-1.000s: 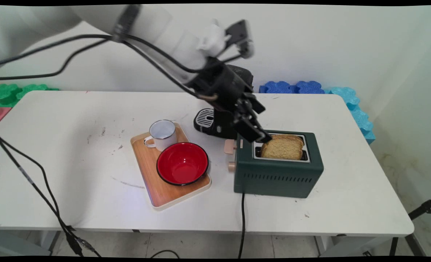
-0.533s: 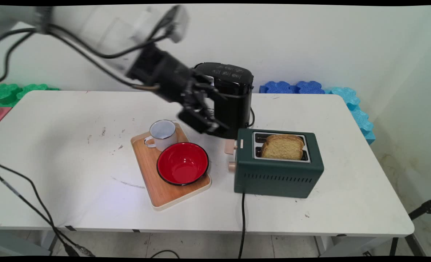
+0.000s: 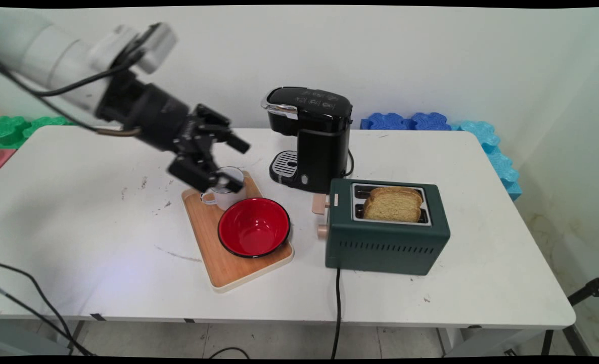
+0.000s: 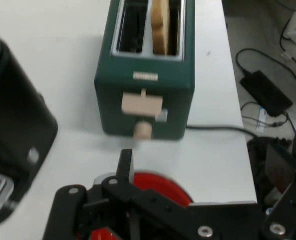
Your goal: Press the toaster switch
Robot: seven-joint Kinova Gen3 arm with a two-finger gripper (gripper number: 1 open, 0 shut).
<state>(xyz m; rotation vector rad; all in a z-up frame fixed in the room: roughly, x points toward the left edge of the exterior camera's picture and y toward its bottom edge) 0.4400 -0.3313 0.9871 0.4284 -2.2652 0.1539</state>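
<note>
**Gripper hovers over the mug on the tray**

The black two-finger gripper point(image 3: 238, 167) hangs above the wooden tray's far end, right over the white enamel mug point(image 3: 227, 200) and covering part of its rim in the main view. The jaws are spread apart, and nothing is between them. Whether a fingertip touches the mug, I cannot tell.

The mug stands on the far end of the rectangular wooden tray point(image 3: 213, 258), which lies near the middle of the white tabletop point(image 3: 102, 227). The round red bowl point(image 3: 254, 226) sits just beside the mug, toward the near edge.

To the right, the dark green two-slot toaster point(image 3: 387, 245) holds a slice of brown bread point(image 3: 393, 205). The black coffee machine point(image 3: 312, 136) stands behind it, toward the far edge.
</note>
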